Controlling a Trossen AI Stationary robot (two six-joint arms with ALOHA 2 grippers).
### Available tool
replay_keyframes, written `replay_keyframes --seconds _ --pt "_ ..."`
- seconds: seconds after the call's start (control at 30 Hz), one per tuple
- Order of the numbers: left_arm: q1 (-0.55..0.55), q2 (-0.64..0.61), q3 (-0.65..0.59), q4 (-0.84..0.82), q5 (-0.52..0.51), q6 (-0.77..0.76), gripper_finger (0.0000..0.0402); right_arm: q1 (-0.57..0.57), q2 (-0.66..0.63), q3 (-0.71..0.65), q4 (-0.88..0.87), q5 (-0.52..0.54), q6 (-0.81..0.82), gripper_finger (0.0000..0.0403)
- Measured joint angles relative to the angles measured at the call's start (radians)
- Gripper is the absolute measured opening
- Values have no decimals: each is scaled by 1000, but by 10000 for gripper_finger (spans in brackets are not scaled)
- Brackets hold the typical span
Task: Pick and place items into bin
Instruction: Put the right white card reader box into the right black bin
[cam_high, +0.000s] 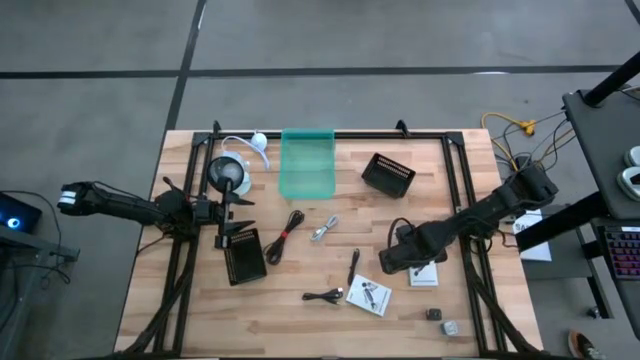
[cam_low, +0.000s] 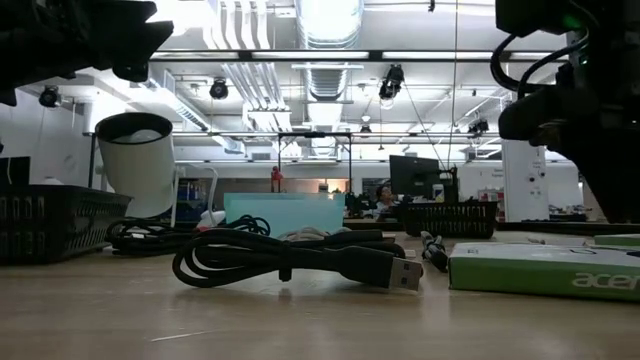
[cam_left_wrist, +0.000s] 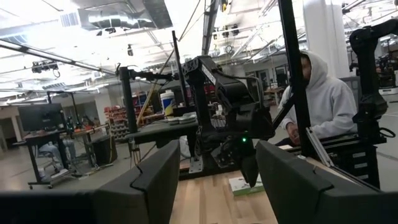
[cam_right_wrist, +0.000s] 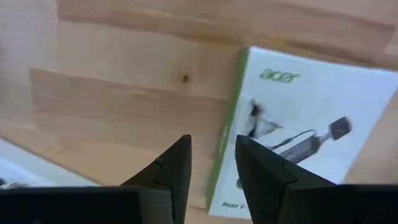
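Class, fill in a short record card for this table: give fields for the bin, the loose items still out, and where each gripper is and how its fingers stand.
bin: green bin at the table's far edge, nothing seen inside
cables: black cable with red and short black cable, both on the wood
grey cable: bundled grey cable beside the cable with red
stick: black stick
cards: white card near the stick; acer card under the right gripper
blocks: grey blocks at the near right
left gripper: open, by the black tray
right gripper: open, above the acer card's edge
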Motion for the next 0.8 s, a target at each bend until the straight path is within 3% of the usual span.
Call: replay_keyframes --seconds 0.8 --pt "0 0 0 0 0 26 196 -1 123 -10 22 11 -61 162"
